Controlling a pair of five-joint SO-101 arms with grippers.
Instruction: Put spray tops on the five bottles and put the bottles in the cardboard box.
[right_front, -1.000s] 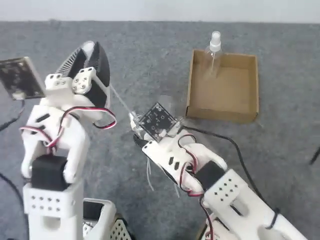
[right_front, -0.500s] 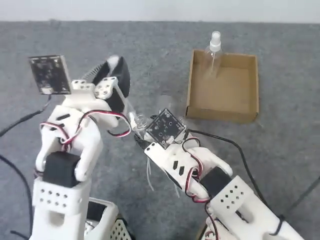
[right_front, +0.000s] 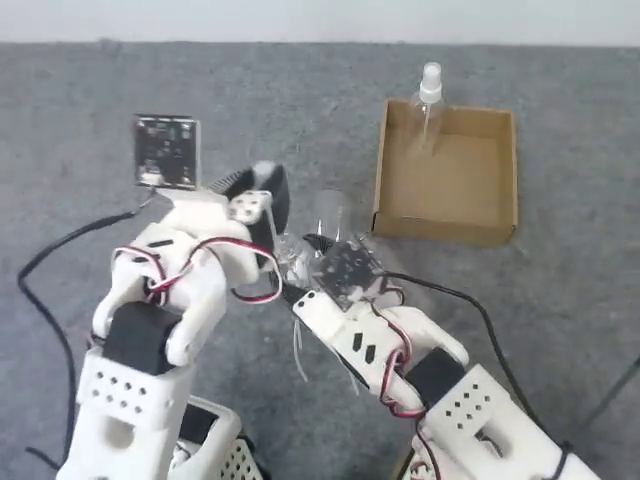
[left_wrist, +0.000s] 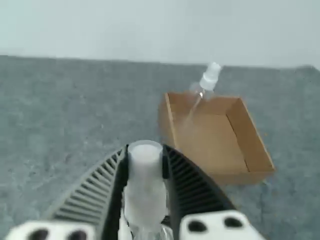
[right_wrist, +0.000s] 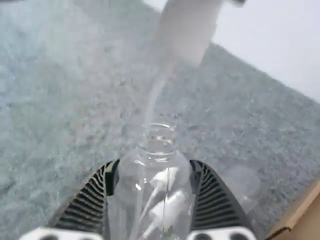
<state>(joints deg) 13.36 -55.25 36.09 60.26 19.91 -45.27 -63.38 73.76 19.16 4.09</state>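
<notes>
Ribbed right fingers (right_wrist: 216, 199) clamp clear plastic bottle (right_wrist: 150, 182).

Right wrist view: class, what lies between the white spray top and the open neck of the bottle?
The thin dip tube of the spray top, running down into the bottle, in the right wrist view.

Bright even light, soft faint shadows

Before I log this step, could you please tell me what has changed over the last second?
The left arm swung in toward the right arm, carrying the spray top to the open bottle that arm holds. The cardboard box and the capped bottle in it stayed put.
</notes>
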